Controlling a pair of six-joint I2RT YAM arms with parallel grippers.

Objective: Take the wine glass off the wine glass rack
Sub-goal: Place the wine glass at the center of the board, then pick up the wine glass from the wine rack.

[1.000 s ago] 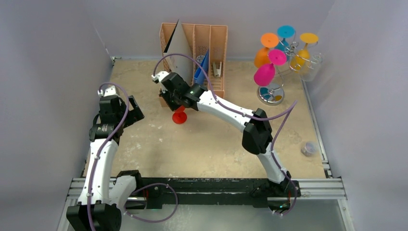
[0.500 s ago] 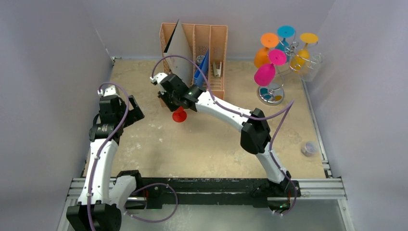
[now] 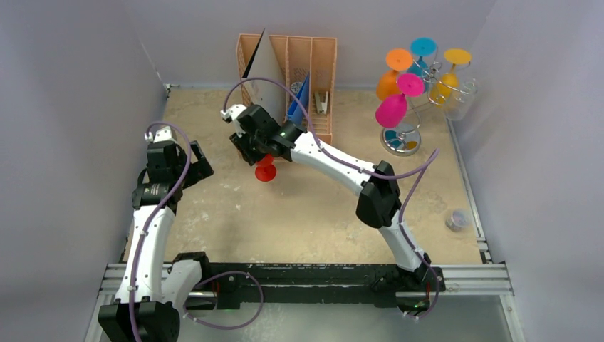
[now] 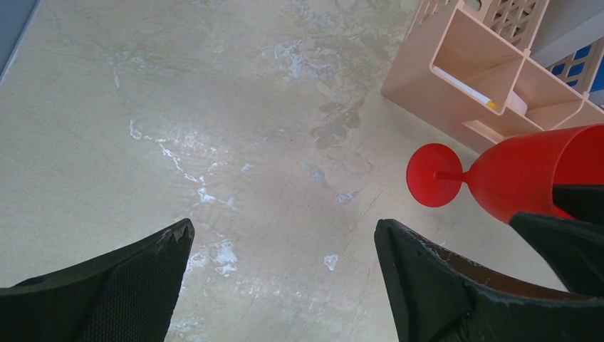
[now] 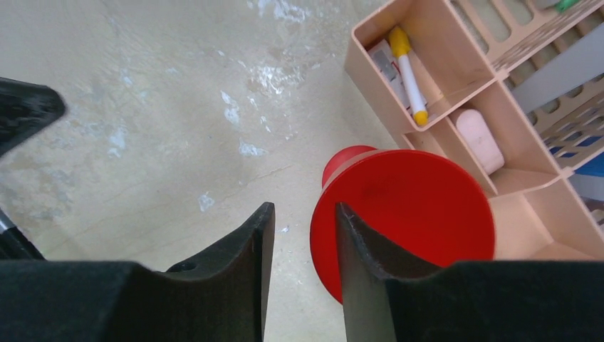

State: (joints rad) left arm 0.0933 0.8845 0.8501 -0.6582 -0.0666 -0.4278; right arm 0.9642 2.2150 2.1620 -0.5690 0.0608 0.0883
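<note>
Wine glass (image 3: 266, 173) bowl hidden beneath right tool (image 3: 253, 151).

A lab test cell: grey partition walls (image 3: 71, 85), aluminium rail (image 3: 474, 274).

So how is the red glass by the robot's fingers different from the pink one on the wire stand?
The pink glass hangs upside down on the wire stand, foot up; the red glass is off it, straddled at its rim by the right arm's fingers. The pink glass is at the far right among other coloured glasses; the red glass is alone by the peach organiser. Both are stemmed glasses in solid colour.
</note>
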